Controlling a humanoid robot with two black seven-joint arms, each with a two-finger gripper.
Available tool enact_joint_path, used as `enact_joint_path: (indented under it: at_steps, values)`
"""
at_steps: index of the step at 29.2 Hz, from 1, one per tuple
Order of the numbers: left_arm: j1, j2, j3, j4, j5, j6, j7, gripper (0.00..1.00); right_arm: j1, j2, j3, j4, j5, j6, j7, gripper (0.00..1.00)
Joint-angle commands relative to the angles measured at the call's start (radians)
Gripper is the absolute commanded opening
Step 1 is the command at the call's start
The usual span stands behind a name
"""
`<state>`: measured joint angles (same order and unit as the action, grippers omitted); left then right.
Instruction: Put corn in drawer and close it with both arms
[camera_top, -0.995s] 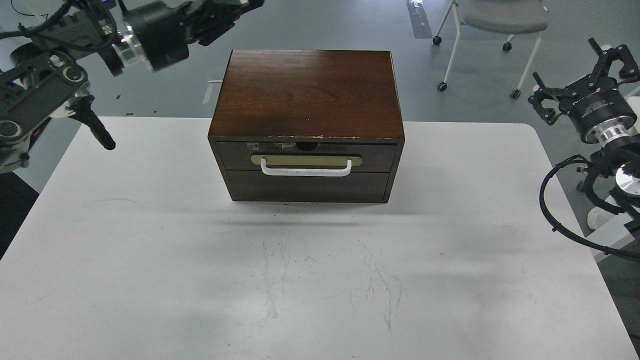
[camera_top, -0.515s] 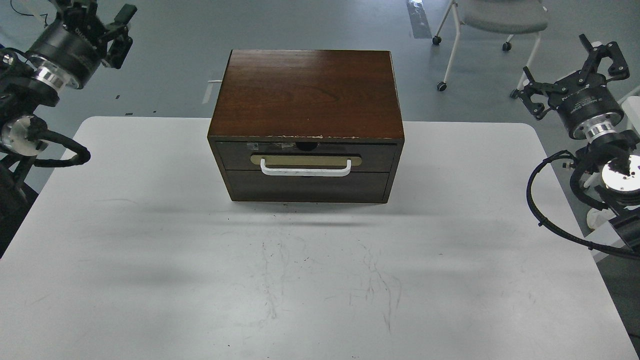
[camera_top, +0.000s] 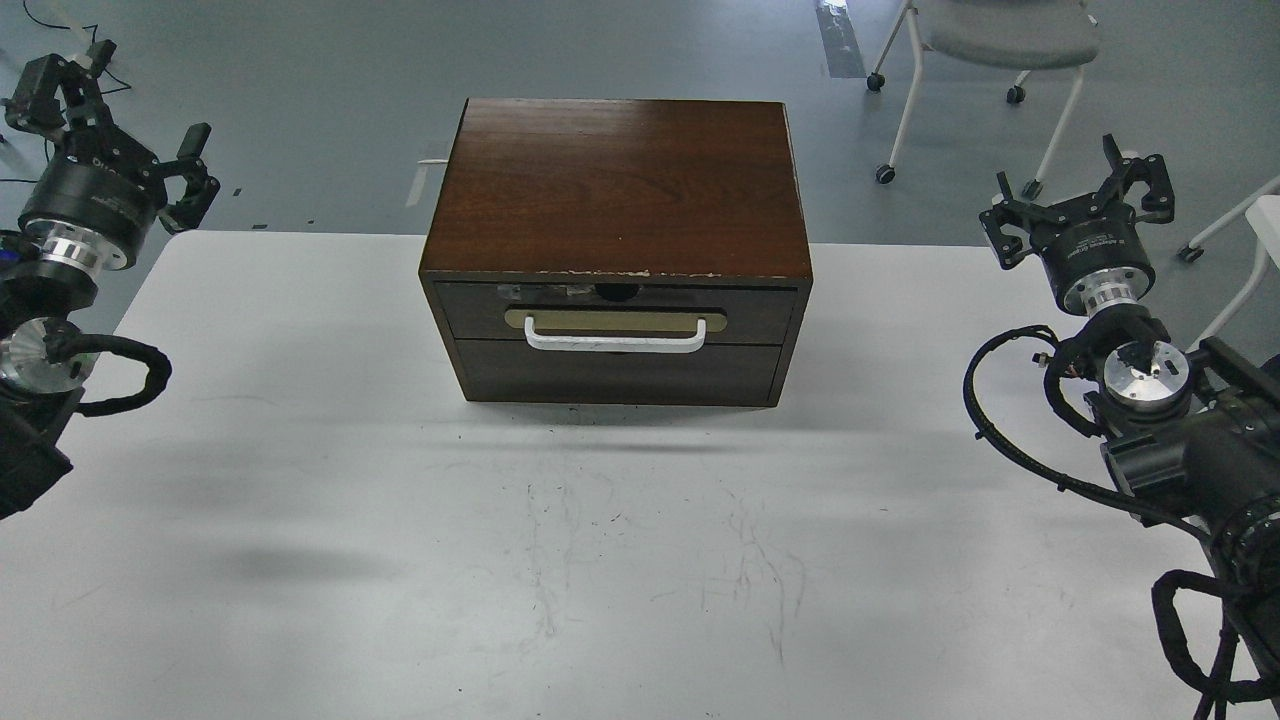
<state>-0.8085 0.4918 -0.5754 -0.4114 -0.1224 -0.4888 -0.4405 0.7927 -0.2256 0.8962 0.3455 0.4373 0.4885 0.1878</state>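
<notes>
At the middle of the white surface (camera_top: 300, 560) sat the dark wooden cabinet (camera_top: 615, 180), and its drawer (camera_top: 615, 312) was pushed fully in, the white handle (camera_top: 613, 338) flush against its tan plate. No corn showed anywhere in view; whether it lay inside the drawer could not be told, but with the front shut that looked the likeliest reading, which would put the task at or near its end.

Out on the left, the left end effector (camera_top: 105, 125) hung off the surface's far corner, fingers spread wide and holding nothing. Over on the right, the right end effector (camera_top: 1080, 200) hovered above the far right edge, its fingers likewise splayed apart and empty. Both were well apart from the cabinet.

If any seating push remained, the clean way would be to bring both arms in level, press the drawer front evenly on either side of the handle, and go gently so the cabinet did not slide back across the surface. Otherwise, retreating along clear paths away from the cabinet's corners would do.
</notes>
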Motion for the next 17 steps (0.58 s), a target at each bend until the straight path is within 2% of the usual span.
enact_joint_path:
  at_steps: [1, 7, 12, 17]
  values:
    - [0.023, -0.025, -0.001, 0.026, -0.043, 0.0, 0.009, 0.98, -0.016, 0.003, -0.014, 0.0, -0.002, 0.0, 0.01, 1.0]
    - [0.091, -0.048, -0.001, 0.026, -0.109, 0.0, 0.009, 0.99, -0.01, -0.005, -0.039, 0.0, -0.005, 0.0, 0.009, 1.0]
    - [0.115, -0.07, 0.0, 0.02, -0.109, 0.0, 0.036, 0.99, -0.006, -0.008, -0.06, 0.009, -0.005, 0.0, 0.013, 1.0]
    - [0.114, -0.07, 0.003, 0.014, -0.109, 0.0, 0.037, 0.99, -0.003, -0.006, -0.06, 0.01, -0.005, 0.0, 0.077, 1.0]
